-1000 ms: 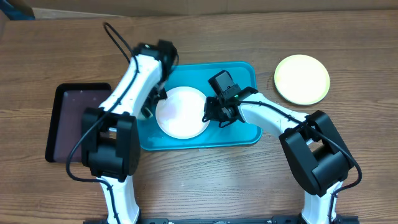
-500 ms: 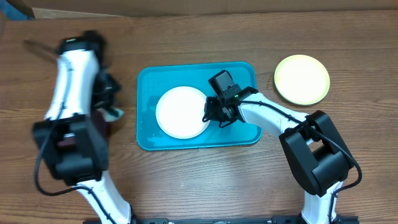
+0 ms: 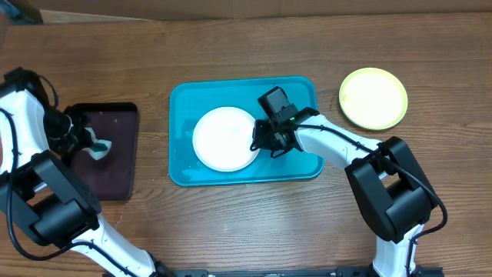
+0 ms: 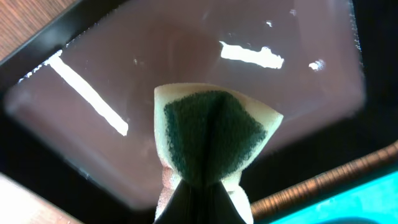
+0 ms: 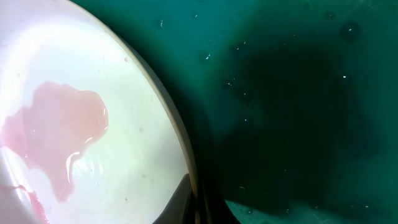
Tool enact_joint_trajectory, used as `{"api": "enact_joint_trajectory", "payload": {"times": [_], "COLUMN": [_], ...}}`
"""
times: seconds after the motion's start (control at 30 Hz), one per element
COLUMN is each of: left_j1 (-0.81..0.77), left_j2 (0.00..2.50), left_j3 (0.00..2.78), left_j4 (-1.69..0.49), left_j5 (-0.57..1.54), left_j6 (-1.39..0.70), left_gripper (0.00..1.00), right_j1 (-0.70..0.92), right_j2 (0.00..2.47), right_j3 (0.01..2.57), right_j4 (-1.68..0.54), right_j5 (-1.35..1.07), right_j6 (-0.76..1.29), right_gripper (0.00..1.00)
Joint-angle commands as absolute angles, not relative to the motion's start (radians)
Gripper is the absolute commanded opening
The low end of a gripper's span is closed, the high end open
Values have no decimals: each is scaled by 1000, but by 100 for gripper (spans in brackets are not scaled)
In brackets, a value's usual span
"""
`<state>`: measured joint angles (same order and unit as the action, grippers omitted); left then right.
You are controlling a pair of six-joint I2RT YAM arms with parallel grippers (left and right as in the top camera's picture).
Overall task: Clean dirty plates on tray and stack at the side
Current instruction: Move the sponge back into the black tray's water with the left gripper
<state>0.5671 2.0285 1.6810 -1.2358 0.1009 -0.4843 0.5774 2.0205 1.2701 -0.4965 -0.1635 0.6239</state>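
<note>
While the left claw (image 3: 77, 135) hangs over the black tray (image 3: 115, 173), pinched tight on a folded sponge (image 4: 211, 140), the right claw (image 3: 260, 141) is closed on the rim of the white plate (image 3: 221, 138). This plate lies in the turquoise tray (image 3: 301, 91) with a pink puddle (image 5: 65, 140) on it. The yellow-green plate (image 3: 373, 98) sits on the worktop (image 3: 254, 231), right of the tray.

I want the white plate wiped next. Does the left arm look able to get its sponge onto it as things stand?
Probably yes. The left gripper holds the sponge over the black tray, left of the white plate; the plate's top is uncovered, and the right gripper pinches only its right rim.
</note>
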Motion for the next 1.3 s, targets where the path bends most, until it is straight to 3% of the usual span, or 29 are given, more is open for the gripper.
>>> {"api": "enact_joint_trajectory", "payload": {"times": [0.0,0.37,0.5,1.27], "left_j1": [576,578,578,575], "left_j2": [1997,1998,1998,2009], "left_j3": [1606,1561,1561,1478], "left_j4": [-1175,-1074,-1038,-945], "left_j5": [132,120,120,84], "left_j6": [-456,-440,-422,-426], "left_gripper": [4,5,15,17], "right_j1": [566,566,566,566], "right_j2": [2067,2067,2067,2067], "right_j3": [1237,1237,1237,1237], "right_j4": [-525,-521,-521,-517], "right_j5": [-68,-68,-68,-68], "right_j6": [612,612,612,608], "right_gripper": [4,4,4,4]}}
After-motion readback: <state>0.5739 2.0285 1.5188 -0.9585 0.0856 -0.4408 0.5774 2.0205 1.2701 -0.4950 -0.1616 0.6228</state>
